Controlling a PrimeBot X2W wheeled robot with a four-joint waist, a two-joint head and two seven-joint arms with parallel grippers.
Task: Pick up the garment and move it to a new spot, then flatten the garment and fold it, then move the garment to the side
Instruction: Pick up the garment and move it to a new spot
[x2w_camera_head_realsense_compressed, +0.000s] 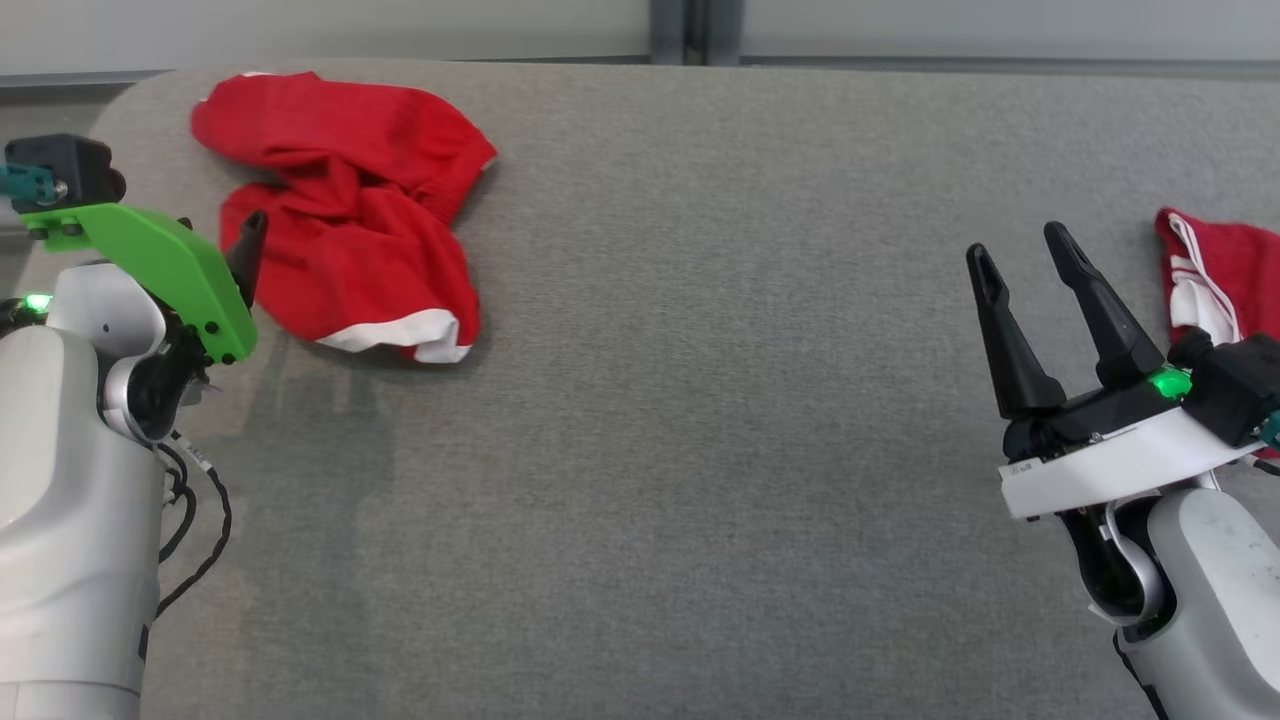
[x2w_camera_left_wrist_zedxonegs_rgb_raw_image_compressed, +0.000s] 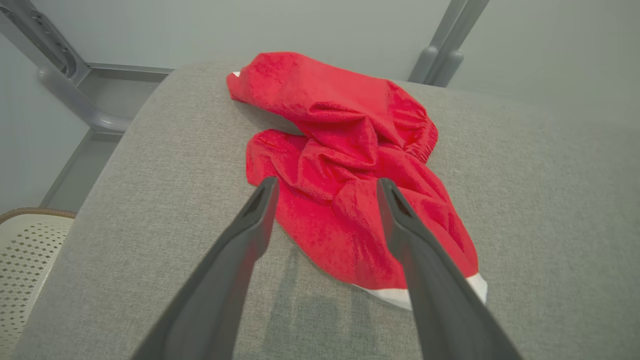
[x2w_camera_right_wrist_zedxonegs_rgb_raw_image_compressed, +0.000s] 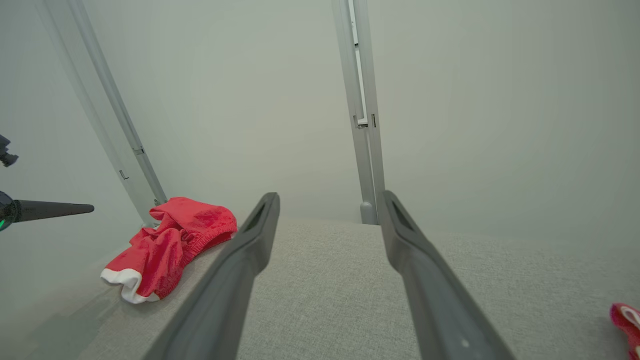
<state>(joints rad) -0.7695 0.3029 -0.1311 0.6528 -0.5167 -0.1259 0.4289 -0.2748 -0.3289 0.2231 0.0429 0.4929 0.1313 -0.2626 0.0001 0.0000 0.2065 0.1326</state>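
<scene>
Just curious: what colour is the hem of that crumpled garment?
The garment is red with a white hem, clearest in the left wrist view.

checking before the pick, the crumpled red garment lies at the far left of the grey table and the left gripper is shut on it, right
Not quite: the left gripper is open, jaws apart and not holding the crumpled red garment, as the left wrist view shows. The garment does lie at the far left of the grey table.
</scene>
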